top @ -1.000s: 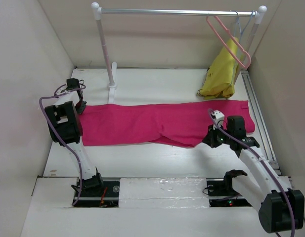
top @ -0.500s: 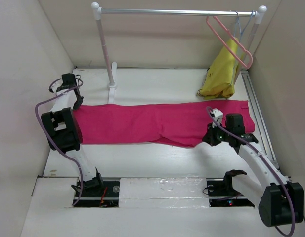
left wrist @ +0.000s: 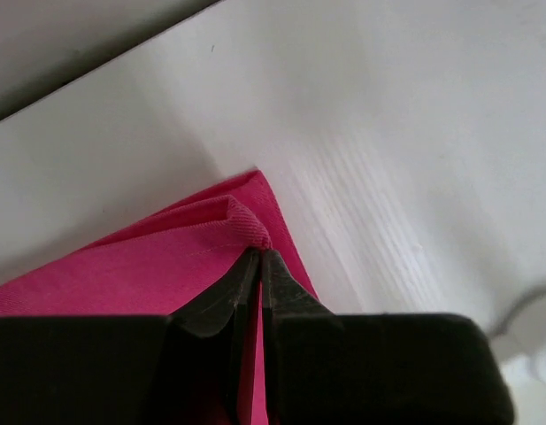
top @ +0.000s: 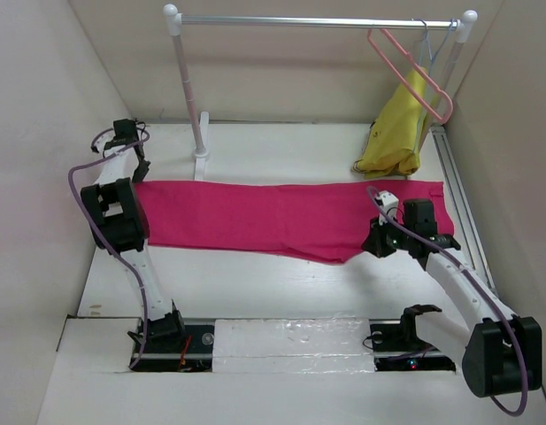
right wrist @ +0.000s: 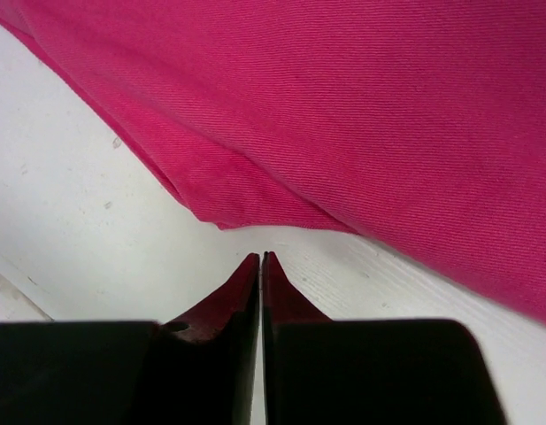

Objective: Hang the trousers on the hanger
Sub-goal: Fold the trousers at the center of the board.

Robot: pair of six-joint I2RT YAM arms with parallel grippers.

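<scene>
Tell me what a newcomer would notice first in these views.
The magenta trousers dominate, stretched flat across the middle of the table from left to right. The left gripper is shut on a fold at their far-left corner, while the right gripper sits shut just off their near edge. At the right end of the rail hangs the salmon-pink hanger, bare, beside a yellow garment.

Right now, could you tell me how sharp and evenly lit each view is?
Top external: evenly lit, sharp, soft shadows around the trousers. Left wrist: cloth fold sharp, the table beyond pale and washed out. Right wrist: weave crisp, the right end effector dark with a pink tint.
</scene>
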